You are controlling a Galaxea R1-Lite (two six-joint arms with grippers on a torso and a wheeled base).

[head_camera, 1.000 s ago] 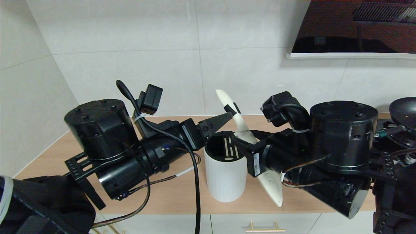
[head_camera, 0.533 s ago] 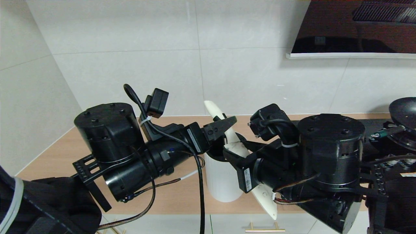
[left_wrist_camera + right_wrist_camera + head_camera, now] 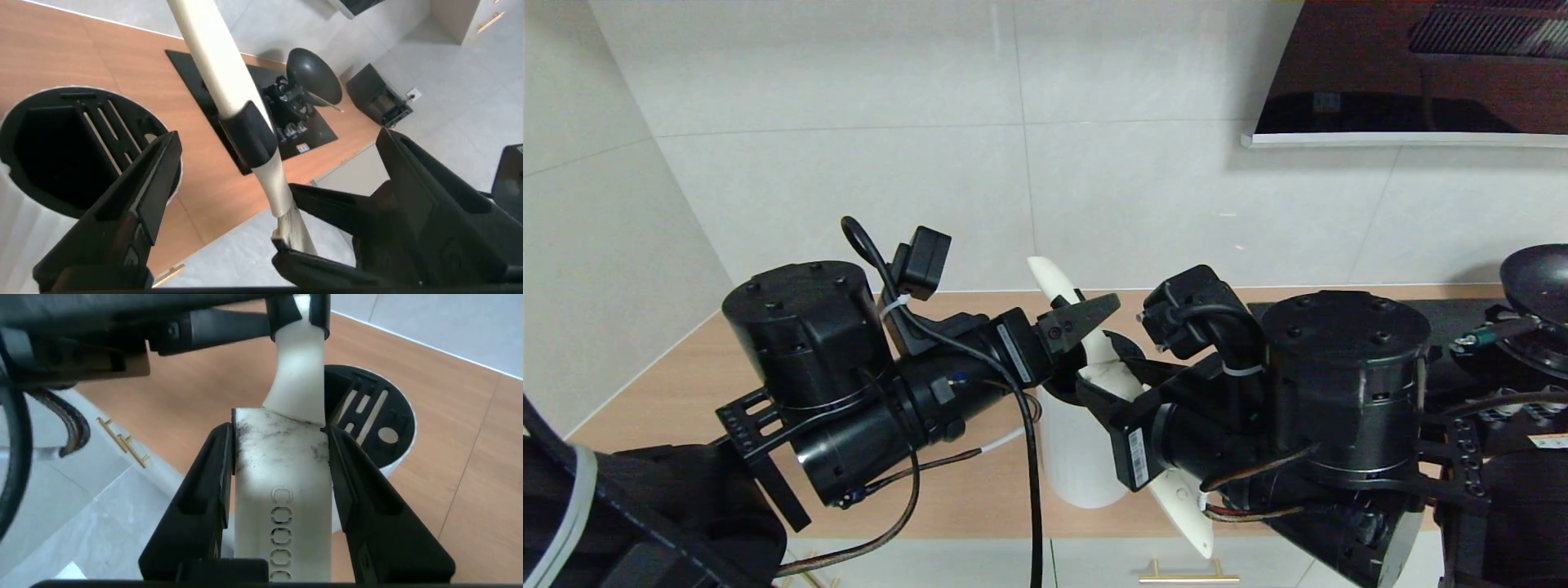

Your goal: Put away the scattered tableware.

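Black cylindrical arms (image 3: 809,327), looped cables (image 3: 1031,457), perhaps labels (image 3: 1137,459)

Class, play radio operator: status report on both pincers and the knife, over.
Right pincer shut on white knife, at the blade. Left pincer open, straddling the handle. Knife tilted above white holder, not in. Both arms crowd its mouth.

- Head camera: mounted high, it faces forward and down at the counter (image 3: 686,384) and the tiled wall (image 3: 849,163) behind it, from a middle distance.
- Left wrist camera: it looks along the left hand (image 3: 274,155), very near, down into the open top of the holder (image 3: 33,139), with the counter beyond.
- Right wrist camera: it looks along the right hand (image 3: 282,449), very near the utensil (image 3: 294,376), toward the counter edge.
- Shared field: all three views take in the holder, the utensil and the counter around them.
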